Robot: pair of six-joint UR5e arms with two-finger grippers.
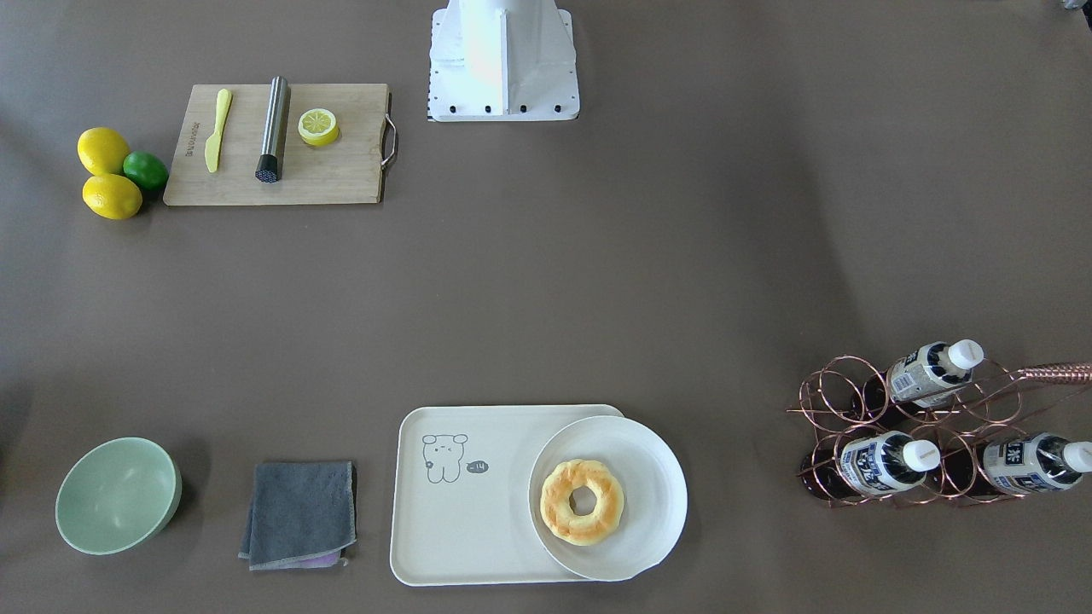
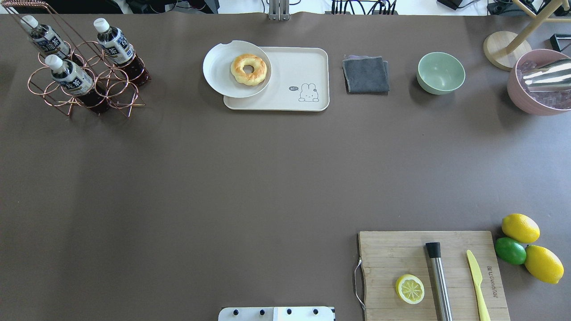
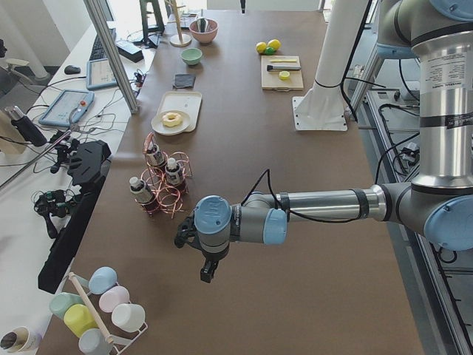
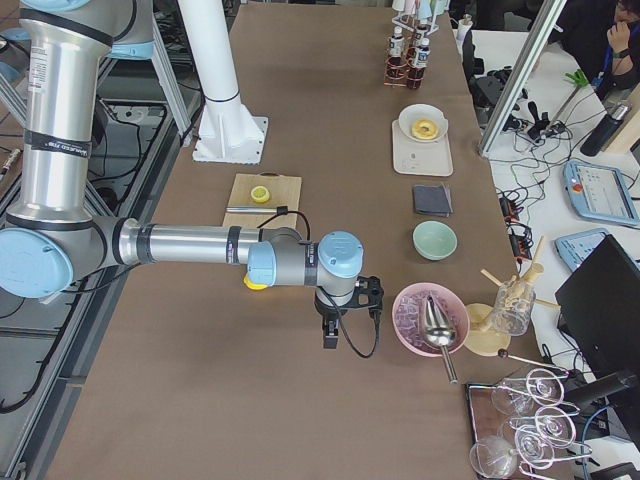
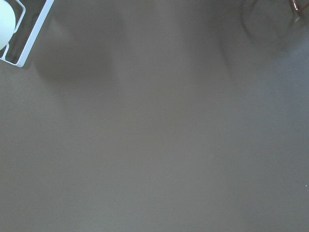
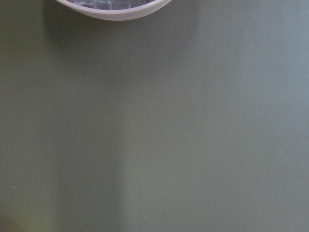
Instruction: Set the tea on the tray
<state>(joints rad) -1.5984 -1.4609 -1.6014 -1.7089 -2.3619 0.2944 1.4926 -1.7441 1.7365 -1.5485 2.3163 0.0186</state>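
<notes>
Three tea bottles (image 2: 71, 80) (image 2: 113, 42) (image 2: 42, 38) with white caps lie in a copper wire rack (image 2: 82, 96) at the table's far left; they also show in the front view (image 1: 887, 460). The cream tray (image 2: 303, 67) sits at the far middle with a white plate (image 2: 218, 71) and a doughnut (image 2: 248, 69) overlapping its left end. My left gripper (image 3: 206, 274) hangs over bare table near the rack, apart from the bottles. My right gripper (image 4: 331, 335) hangs near a pink bowl. I cannot tell whether either is open or shut.
A grey cloth (image 2: 366, 75) and a green bowl (image 2: 440, 72) lie right of the tray. A pink bowl of ice (image 2: 539, 82) stands far right. A cutting board (image 2: 430, 274) carries a lemon half, a steel cylinder and a yellow knife; lemons and a lime (image 2: 511, 250) lie beside it.
</notes>
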